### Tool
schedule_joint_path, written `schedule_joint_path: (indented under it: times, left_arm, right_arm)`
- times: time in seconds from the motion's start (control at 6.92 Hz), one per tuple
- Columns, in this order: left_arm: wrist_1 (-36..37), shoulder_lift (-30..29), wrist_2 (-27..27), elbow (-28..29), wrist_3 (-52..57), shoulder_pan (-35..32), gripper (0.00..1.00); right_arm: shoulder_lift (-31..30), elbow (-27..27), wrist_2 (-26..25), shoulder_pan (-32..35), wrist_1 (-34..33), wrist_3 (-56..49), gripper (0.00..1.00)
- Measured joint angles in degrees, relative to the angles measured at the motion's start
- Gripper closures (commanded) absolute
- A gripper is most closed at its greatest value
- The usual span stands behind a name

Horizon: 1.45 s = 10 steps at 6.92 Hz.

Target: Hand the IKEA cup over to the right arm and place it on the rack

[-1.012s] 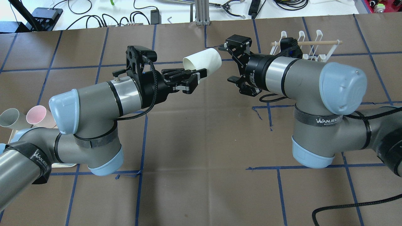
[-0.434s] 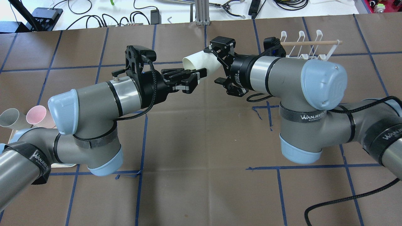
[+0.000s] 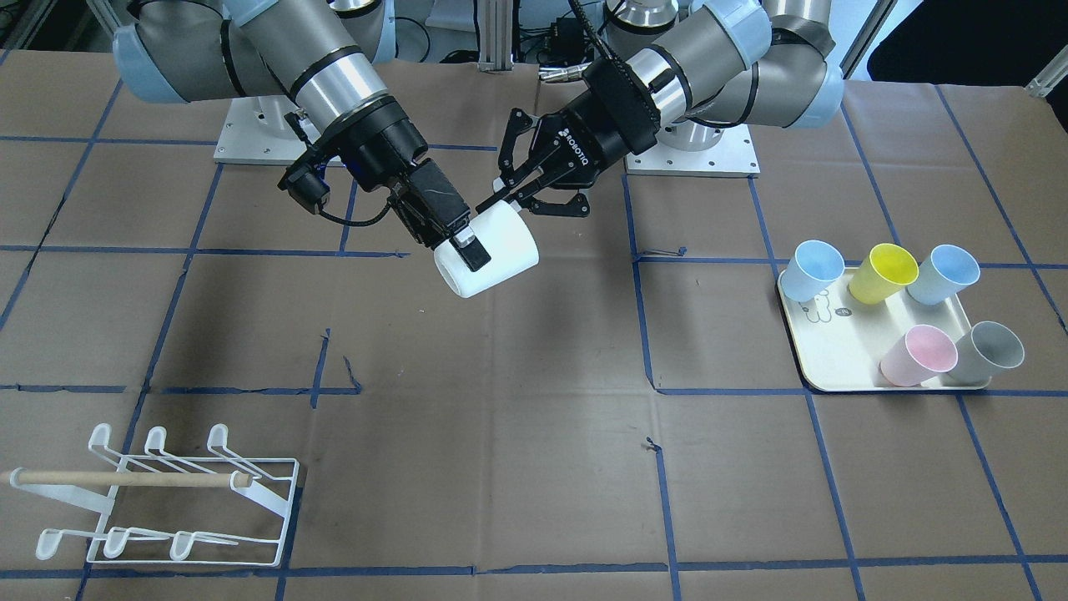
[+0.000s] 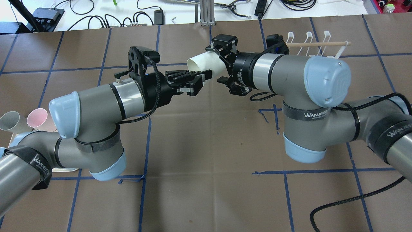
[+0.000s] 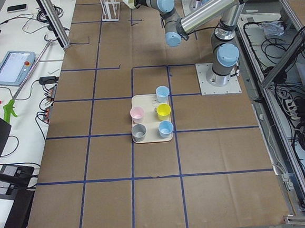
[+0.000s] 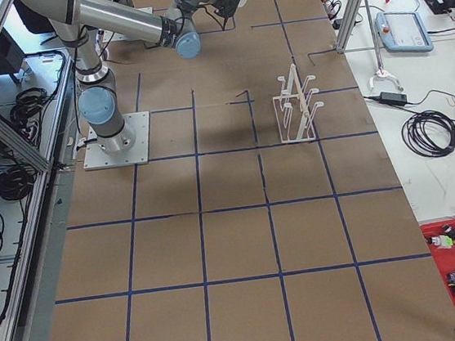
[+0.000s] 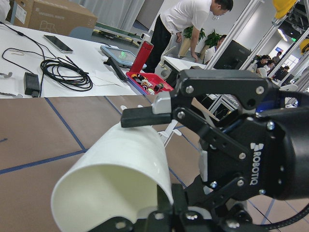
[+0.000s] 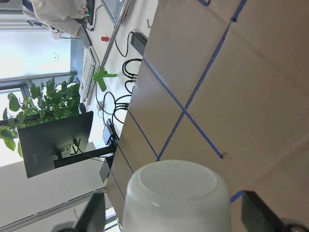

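Observation:
The white cup (image 4: 207, 62) hangs tilted above the table's middle. My left gripper (image 4: 202, 79) is shut on its rim, also in the front view (image 3: 511, 199). My right gripper (image 4: 219, 64) is open with its fingers on either side of the cup's base end. In the right wrist view the cup's base (image 8: 176, 193) sits between the two fingers (image 8: 256, 215) with gaps on both sides. In the left wrist view one right finger (image 7: 145, 115) lies just over the cup (image 7: 120, 169). The white wire rack (image 4: 317, 48) with its wooden bar stands at the far right, behind the right arm.
A cream tray (image 3: 834, 359) with several coloured cups sits on the robot's left side; two of the cups (image 4: 19, 120) show at the overhead view's left edge. Cables and tools lie beyond the table's far edge. A thick black cable (image 4: 354, 203) trails at the near right.
My right arm has moved left toward the cup, and its open fingers now sit around the cup's base end. The left arm and the cup have stayed put.

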Motion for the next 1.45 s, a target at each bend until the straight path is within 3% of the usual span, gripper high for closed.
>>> schedule_joint_path:
  times: [0.14, 0.43, 0.58, 0.72, 0.87, 1.01, 1.16, 1.3, 1.45]
  left_arm:
    - [0.0, 0.0, 0.0, 0.0, 0.0, 0.0, 1.00]
    - [0.0, 0.0, 0.0, 0.0, -0.2, 0.0, 1.00]
    - [0.0, 0.0, 0.0, 0.0, -0.2, 0.0, 1.00]
    - [0.0, 0.1, 0.0, 0.0, -0.3, 0.0, 1.00]
    - [0.0, 0.1, 0.0, 0.0, -0.3, 0.0, 0.96]
    - [0.0, 0.2, 0.0, 0.0, -0.4, 0.0, 0.69]
    - [0.0, 0.3, 0.1, 0.0, -0.9, 0.0, 0.55]
    - [0.0, 0.5, 0.3, 0.1, -2.3, 0.0, 0.26]
    - [0.0, 0.5, 1.3, 0.2, -3.8, 0.0, 0.07]
  right_arm:
    - [0.4, -0.4, 0.0, 0.0, 0.0, 0.0, 0.04]
    - [0.5, -0.6, -0.1, 0.0, 0.0, 0.0, 0.52]
    - [0.6, -0.6, 0.0, 0.0, 0.1, -0.2, 0.65]
    - [0.6, -0.6, 0.0, 0.0, 0.1, -0.3, 0.75]
    - [0.6, -0.6, 0.1, 0.0, 0.1, -0.5, 0.78]
    - [0.6, -0.6, 0.2, 0.0, 0.1, -0.5, 0.79]
    - [0.6, -0.6, 0.4, 0.0, 0.1, -0.6, 0.81]
    - [0.6, -0.6, 0.5, 0.0, 0.1, -0.7, 0.82]
    - [0.6, -0.6, 0.5, 0.0, 0.1, -0.7, 0.84]
